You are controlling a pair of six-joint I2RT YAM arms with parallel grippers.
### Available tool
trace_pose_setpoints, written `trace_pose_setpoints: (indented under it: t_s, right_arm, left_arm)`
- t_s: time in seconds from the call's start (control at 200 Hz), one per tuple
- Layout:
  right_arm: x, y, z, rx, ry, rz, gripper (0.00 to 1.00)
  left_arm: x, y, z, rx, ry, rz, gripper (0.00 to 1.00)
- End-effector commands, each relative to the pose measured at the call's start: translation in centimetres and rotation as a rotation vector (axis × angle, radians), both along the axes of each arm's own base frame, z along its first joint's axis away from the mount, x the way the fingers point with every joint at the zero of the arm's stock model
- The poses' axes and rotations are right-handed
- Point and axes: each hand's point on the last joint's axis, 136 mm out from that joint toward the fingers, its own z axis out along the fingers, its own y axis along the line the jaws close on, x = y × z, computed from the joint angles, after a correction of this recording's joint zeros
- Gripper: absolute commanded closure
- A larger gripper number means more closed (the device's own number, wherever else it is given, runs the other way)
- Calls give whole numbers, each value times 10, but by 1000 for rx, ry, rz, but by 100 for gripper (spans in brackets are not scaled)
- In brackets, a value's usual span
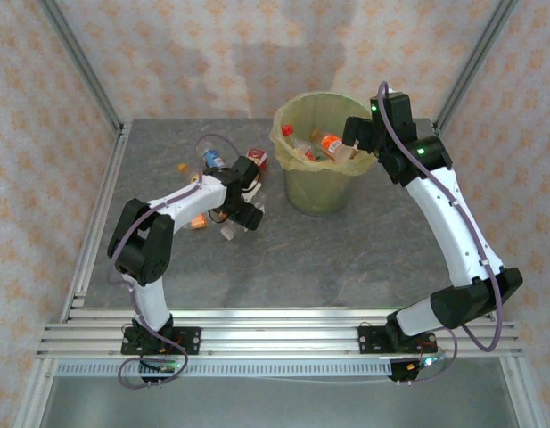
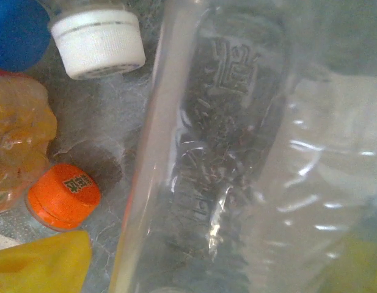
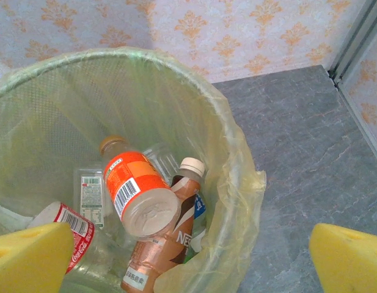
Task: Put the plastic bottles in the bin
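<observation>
The right claw (image 3: 189, 259) hangs wide open and empty over the bin (image 1: 319, 192), which has bottles (image 3: 136, 189) inside. Left of the bin, the left claw (image 1: 246, 191) is down at a clear bottle (image 2: 237, 152). It does not grip yet. Next it should squeeze, then lift.

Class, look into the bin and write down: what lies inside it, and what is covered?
Inside the bin: an orange-labelled bottle, a brown white-capped bottle, a red-labelled bottle and a clear bottle. They cover the bin's floor and anything beneath.
</observation>
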Motion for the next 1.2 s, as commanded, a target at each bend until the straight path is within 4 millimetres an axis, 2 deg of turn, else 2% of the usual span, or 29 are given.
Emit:
trace_pose_setpoints:
  t_s: [0.0,0.16,0.265,0.41,0.646,0.796,0.956,1.111,1.196]
  right_arm:
    - [-2,-4,4,7,-18,-21,1]
    - [-3,-4,3,13,-18,-21,1]
    - [-4,-3,4,21,-19,-14,1]
    - [-6,5,3,51,-9,29,1]
    - [-16,21,0,130,-6,106,1]
    - [-27,41,2,250,-31,200,1]
    - [-41,82,12,449,-67,397,1]
    - [-58,123,36,652,-128,628,1]
    - [-66,138,50,724,-169,736,1]
  left_arm:
    - [3,3,-3,22,-18,13,23]
    - [1,1,1,8,-17,8,45]
    - [0,1,13,-10,-42,10,50]
    - [-4,-1,42,-59,-97,14,53]
    - [-19,-5,114,-194,-232,11,57]
    - [-32,-10,164,-326,-334,4,60]
    - [-46,-37,218,-571,-428,-63,61]
    - [-58,-70,271,-837,-478,-173,61]
    - [-63,-85,298,-958,-494,-236,61]
